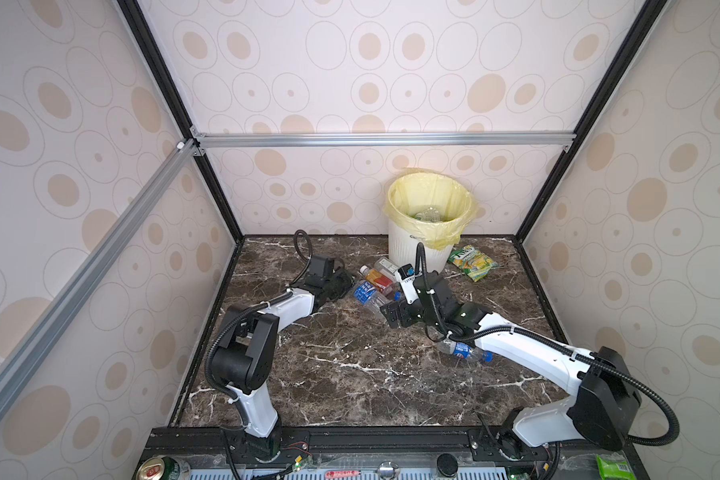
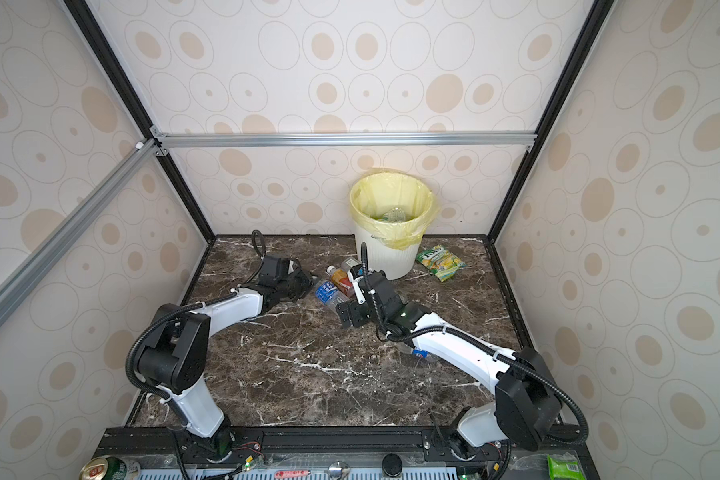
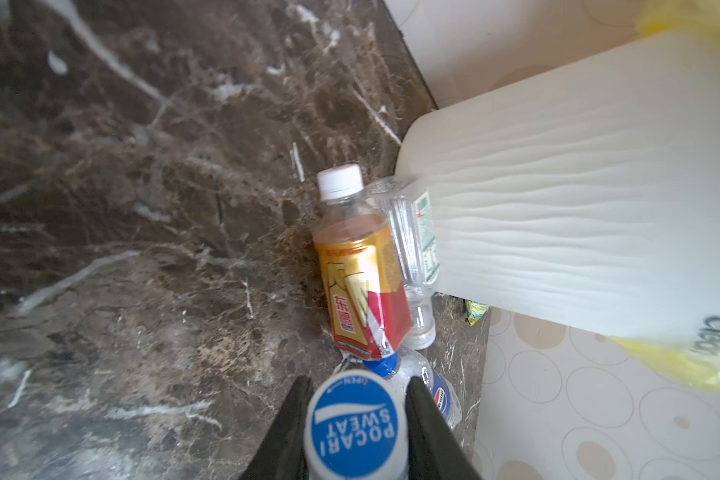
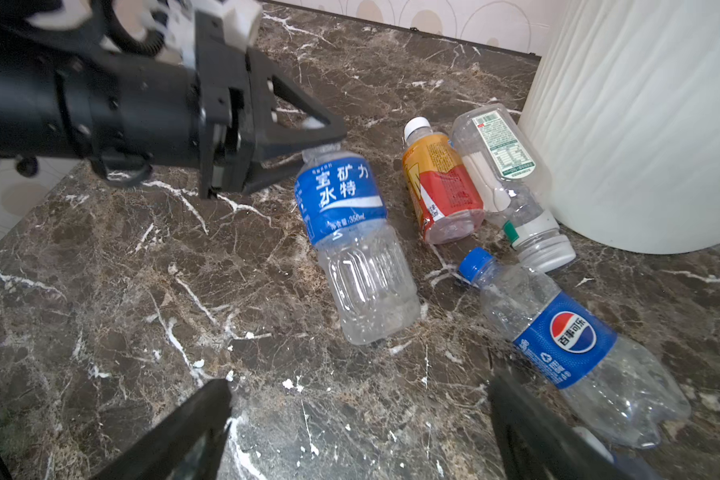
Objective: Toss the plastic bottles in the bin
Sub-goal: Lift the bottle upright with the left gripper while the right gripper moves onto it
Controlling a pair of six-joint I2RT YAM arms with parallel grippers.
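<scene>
left end effector [image 3: 356,384] gripping Pocari bottle [image 4: 358,249], right end effector [image 4: 358,380] spread

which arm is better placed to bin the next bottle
Left. The left gripper is shut on the neck of the Pocari Sweat bottle, close to the bin; the right gripper hangs open and empty.

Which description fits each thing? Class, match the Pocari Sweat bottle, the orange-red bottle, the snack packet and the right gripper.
1 Pocari Sweat bottle
2 orange-red bottle
3 snack packet
4 right gripper

A jaws wide open
B lying free, red-and-gold label
C neck clamped by the left gripper
D green-yellow, beside the bin

Pairs: 1-C, 2-B, 3-D, 4-A
</scene>
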